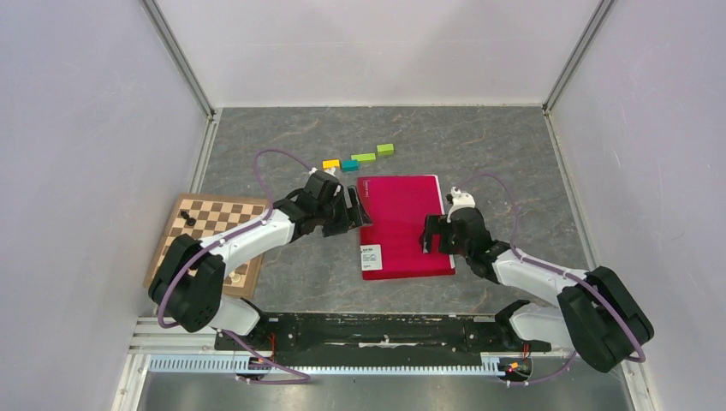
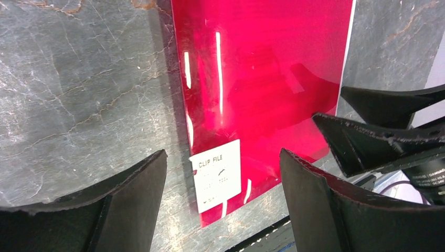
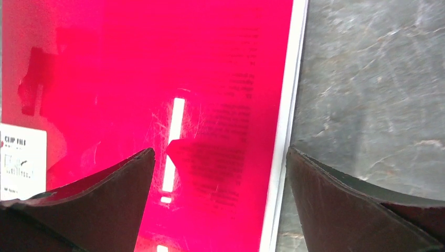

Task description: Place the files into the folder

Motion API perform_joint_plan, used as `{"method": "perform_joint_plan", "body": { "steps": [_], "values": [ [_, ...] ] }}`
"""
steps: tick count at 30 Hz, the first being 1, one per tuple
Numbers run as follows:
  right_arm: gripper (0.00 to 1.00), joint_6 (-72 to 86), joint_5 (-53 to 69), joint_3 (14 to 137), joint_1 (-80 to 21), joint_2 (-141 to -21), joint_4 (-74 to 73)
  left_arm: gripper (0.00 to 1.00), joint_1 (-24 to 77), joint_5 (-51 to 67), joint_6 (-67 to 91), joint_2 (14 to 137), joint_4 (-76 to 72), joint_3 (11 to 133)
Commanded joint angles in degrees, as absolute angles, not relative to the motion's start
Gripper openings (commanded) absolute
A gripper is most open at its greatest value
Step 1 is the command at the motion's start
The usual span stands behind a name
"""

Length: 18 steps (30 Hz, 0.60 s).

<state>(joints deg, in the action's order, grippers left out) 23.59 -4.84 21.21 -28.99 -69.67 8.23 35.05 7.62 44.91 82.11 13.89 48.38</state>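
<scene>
Bolted along the near edge, black rail (image 1: 377,330) carrying both arm bases. Just beyond it, lying closed and flat around the middle of the counter, the folder (image 1: 402,224), white label (image 1: 371,257) at its near-left corner. Visible only as a thin white strip along its right side, the files (image 1: 442,214). Dark print showing faintly through the red cover in the right wrist view, so probably tucked inside already. Cannot tell whether clipped down.

Left gripper (image 1: 355,210) poised at the folder's left side, fingers spread wide, holding nothing. Right gripper (image 1: 428,233) over the folder's right part, likewise spread wide and empty, straddling the white strip.

Well apart at the left edge, wooden chessboard (image 1: 214,227). Toward the far edge, row of coloured blocks (image 1: 360,158).

Risks, as a judgement:
- Catching the projecting paper edge with a right finger on the way down, creasing the sheets or dragging them out.
- Shoving the smooth folder across the counter by pressing from one side only.
- Cover springing up if left unclipped.

Best to press straight down, or lift straight up.
</scene>
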Motion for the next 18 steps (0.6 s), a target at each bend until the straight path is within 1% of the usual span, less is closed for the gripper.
{"method": "perform_joint_plan", "body": {
  "steps": [1,4,7,13,18],
  "values": [
    [0.98,27.2,-4.2,20.4,-32.0,-67.9,2.9,0.85,34.4,7.8,46.2,81.2,11.9,48.4],
    [0.98,27.8,-4.5,21.0,-32.7,-66.9,2.4,0.85,34.1,7.6,46.5,81.0,12.2,48.5],
    [0.98,25.8,-8.8,22.6,-32.5,-67.1,0.2,0.85,33.7,7.2,46.5,80.7,13.3,49.0],
    [0.98,22.7,-11.6,29.3,-30.8,-63.6,-6.5,0.85,33.0,2.9,42.0,77.9,20.7,53.3],
    [0.98,20.3,-12.8,35.2,-30.7,-62.2,-8.5,0.85,31.9,2.0,37.0,75.6,26.2,58.2]
  ]
}}
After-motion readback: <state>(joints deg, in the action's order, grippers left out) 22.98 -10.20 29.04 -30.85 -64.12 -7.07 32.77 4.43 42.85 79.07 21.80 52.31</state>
